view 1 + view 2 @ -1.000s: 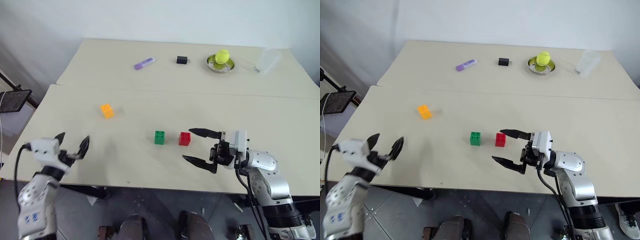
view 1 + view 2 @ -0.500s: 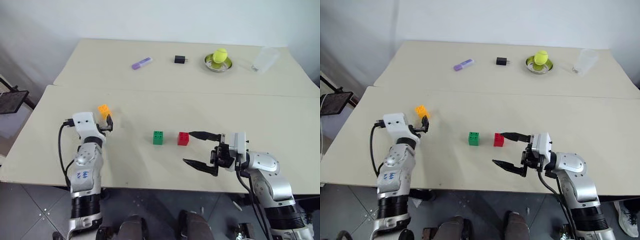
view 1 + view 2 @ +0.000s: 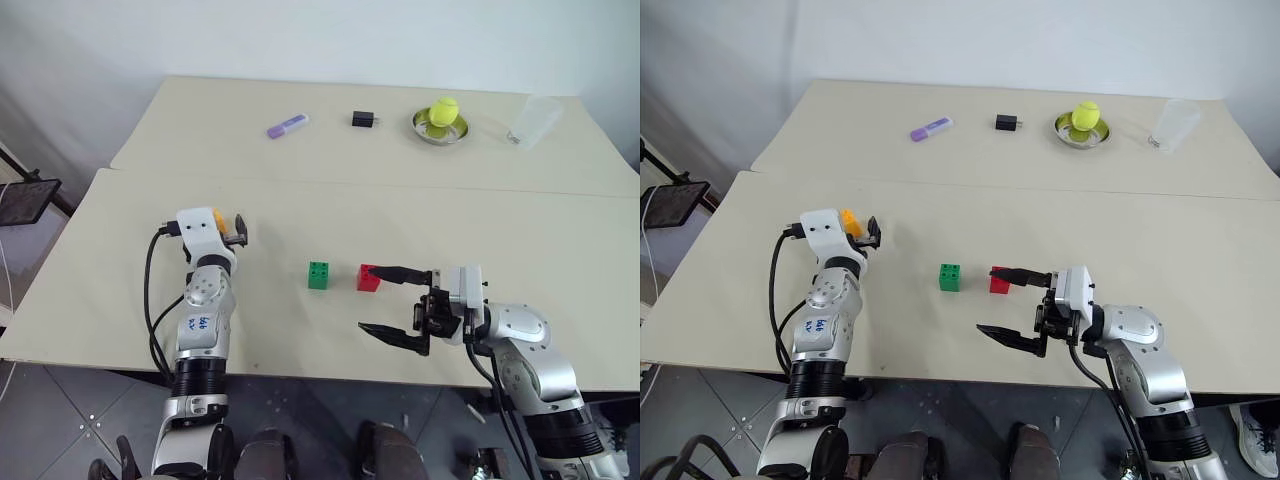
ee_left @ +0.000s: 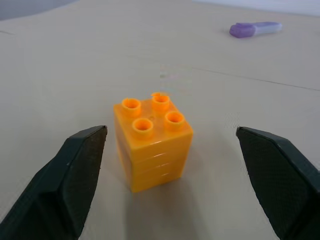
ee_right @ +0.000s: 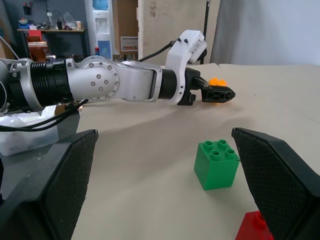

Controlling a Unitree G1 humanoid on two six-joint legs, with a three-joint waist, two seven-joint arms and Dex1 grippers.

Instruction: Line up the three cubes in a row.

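Observation:
The orange-yellow cube (image 4: 152, 144) stands upright on the table at the left, between the two fingers of my left gripper (image 4: 170, 134). That gripper is open, with a gap on each side of the cube. From the head, the left gripper (image 3: 230, 228) hides most of the orange cube (image 3: 850, 221). The green cube (image 3: 319, 275) and the red cube (image 3: 368, 278) sit side by side at mid table. My right gripper (image 3: 372, 299) is open just right of the red cube, its far finger lying over that cube's edge. Its wrist view shows the green cube (image 5: 216, 164) and the red cube (image 5: 256, 227).
On the far table lie a purple marker (image 3: 287, 125), a small black box (image 3: 363, 119), a tennis ball in a metal bowl (image 3: 441, 118) and a clear cup (image 3: 528, 122). A seam (image 3: 400, 188) runs between the two tables.
My left arm swung forward and to the right, from the table's near-left edge to the orange cube, and its fingers now bracket it. The right gripper shifted slightly to the left and nearer.

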